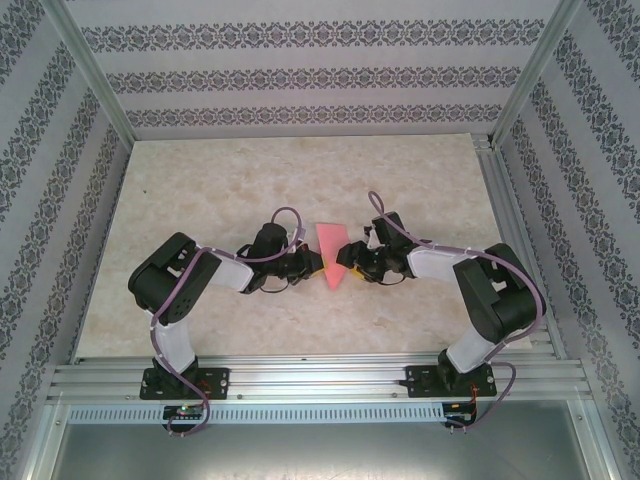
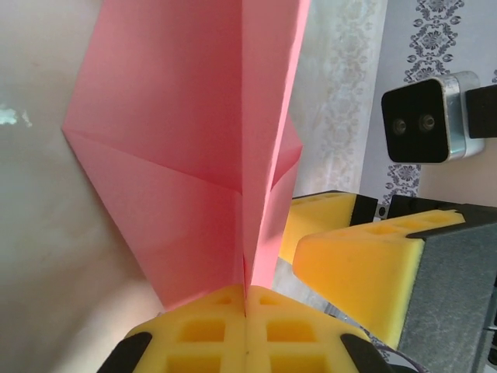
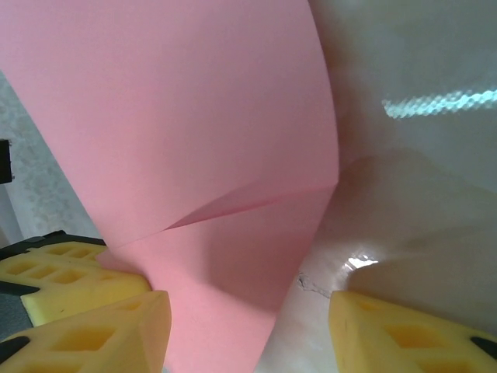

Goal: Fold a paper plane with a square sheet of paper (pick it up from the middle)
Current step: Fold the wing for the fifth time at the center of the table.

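A pink-red sheet of paper [image 1: 333, 255], already creased into a triangle that narrows toward the near side, sits at the middle of the pale marbled table [image 1: 220, 190], between the two robot arms. In the left wrist view the sheet of paper [image 2: 194, 116] stands on edge with one sharp lengthwise fold and slanted creases running off to either side. The left gripper [image 1: 312, 264] reaches in from the left; up close, the left gripper [image 2: 245, 301] has its yellow foam fingers [image 2: 202, 334] pressed together, pinching the sheet's folded edge between them. The right gripper [image 1: 352, 262] meets the sheet from the opposite side. In its own wrist view the right gripper [image 3: 247, 307] is spread, its yellow fingers [image 3: 404, 338] apart, with the curved sheet [image 3: 194, 116] lying in the gap, close to one of them, and not clamped. Patterned grey walls [image 1: 300, 80] enclose the table.
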Available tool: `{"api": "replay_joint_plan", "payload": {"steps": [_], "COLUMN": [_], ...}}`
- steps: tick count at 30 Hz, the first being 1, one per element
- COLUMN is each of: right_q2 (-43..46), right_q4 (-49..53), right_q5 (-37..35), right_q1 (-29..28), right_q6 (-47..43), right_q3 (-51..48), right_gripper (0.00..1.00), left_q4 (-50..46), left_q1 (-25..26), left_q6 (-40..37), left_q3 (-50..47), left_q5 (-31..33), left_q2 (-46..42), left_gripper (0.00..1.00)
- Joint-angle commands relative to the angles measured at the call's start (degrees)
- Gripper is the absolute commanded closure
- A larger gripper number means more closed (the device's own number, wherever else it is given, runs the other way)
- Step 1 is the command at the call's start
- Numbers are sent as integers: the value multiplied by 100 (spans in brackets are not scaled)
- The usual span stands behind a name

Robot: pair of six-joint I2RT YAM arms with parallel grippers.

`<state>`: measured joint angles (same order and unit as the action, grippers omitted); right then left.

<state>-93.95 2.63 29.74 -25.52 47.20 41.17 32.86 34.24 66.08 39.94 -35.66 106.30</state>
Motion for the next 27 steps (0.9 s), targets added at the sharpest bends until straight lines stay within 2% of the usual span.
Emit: {"api": "replay_joint_plan", "payload": {"steps": [1, 9, 12, 15, 16, 17, 18, 20, 22, 26, 27], "right_q2": [-102, -259, -332, -275, -269, -284, -269, -203, -210, -212, -220], "right_q4": [-360, -541, -510, -588, -540, -466, -447, -523, -580, -528, -510], "right_q5": [45, 17, 64, 72, 60, 62, 48, -14, 78, 20, 3], "right_q1": [-58, -94, -93, -128, -137, -138, -138, -155, -172, -205, -207], "right_q6": [118, 153, 130, 101, 62, 25, 2, 30, 39, 30, 16], "right_q3": [172, 223, 319, 328, 360, 397, 409, 384, 430, 505, 515], "right_gripper": [46, 49, 49, 50, 50, 51, 51, 51, 51, 49, 49], "left_q4": [147, 188, 78, -253, -436, -699, -931, -1413, -1831, -2704, -2981], "left_q1": [-49, -48, -47, -55, -64, -75, -90, -104, -110, -162, -213], "left_q6": [-149, -106, -142, -243, -311, -404, -503, -697, -899, -1268, -1367], "left_q3": [-71, -220, -208, -224, -240, -233, -198, -117, -43, 79, 122], "left_q5": [138, 236, 257, 385, 485, 608, 687, 818, 944, 1267, 1400], "left_q2": [97, 146, 171, 96, 6, -105, -223, -505, -782, -1372, -1519], "left_gripper": [98, 97, 94, 83, 74, 71, 71, 61, 59, 46, 45]}}
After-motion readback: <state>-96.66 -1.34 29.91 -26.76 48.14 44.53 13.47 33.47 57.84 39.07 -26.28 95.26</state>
